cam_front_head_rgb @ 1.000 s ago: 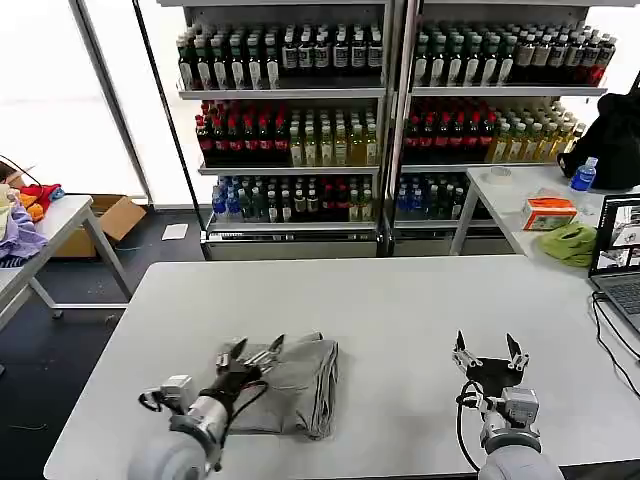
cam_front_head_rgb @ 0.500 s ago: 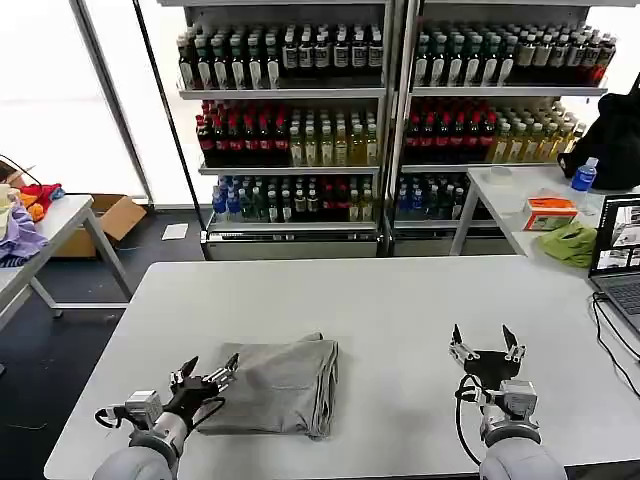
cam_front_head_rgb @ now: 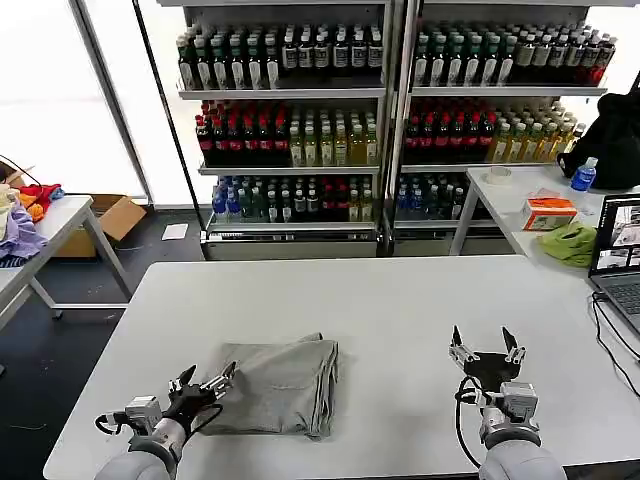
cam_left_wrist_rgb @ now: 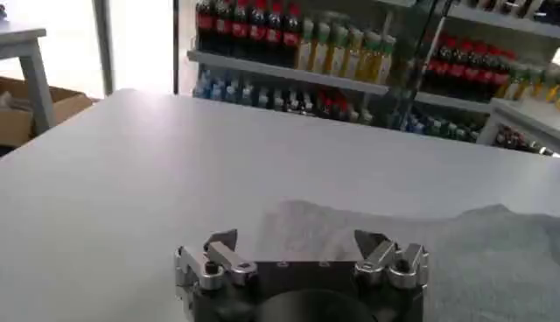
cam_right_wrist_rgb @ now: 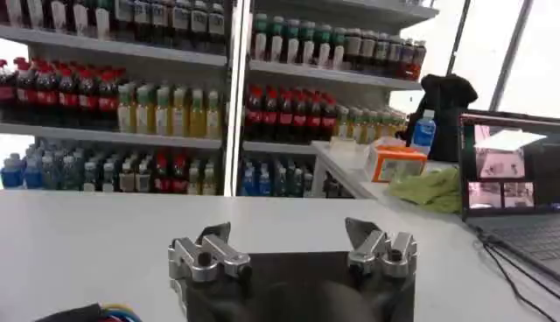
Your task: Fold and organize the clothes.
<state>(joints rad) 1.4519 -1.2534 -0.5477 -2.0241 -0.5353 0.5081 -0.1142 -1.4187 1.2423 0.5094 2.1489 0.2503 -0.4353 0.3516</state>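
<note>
One of the clothes, a light grey T-shirt [cam_front_head_rgb: 280, 385], lies folded into a rough rectangle on the white table [cam_front_head_rgb: 400, 300], left of centre near the front. My left gripper [cam_front_head_rgb: 205, 381] is open just off the shirt's left edge, fingers wide with nothing between them. In the left wrist view the same gripper [cam_left_wrist_rgb: 297, 242] points across the table, the grey T-shirt [cam_left_wrist_rgb: 455, 254] lying ahead and to one side. My right gripper [cam_front_head_rgb: 487, 343] hovers open over bare table at the front right, holding nothing; the right wrist view has this gripper [cam_right_wrist_rgb: 289, 232] above plain table.
A laptop [cam_front_head_rgb: 620, 260] with cables sits at the table's right edge. Behind stand drink shelves [cam_front_head_rgb: 380, 110]. A side table on the right carries a lime-green cloth [cam_front_head_rgb: 568, 243] and an orange box [cam_front_head_rgb: 548, 212]. Coloured garments [cam_front_head_rgb: 20, 215] lie on a table at far left.
My left gripper has drawn back off the folded shirt toward the front left and now sits beside it. The right gripper has barely shifted.
</note>
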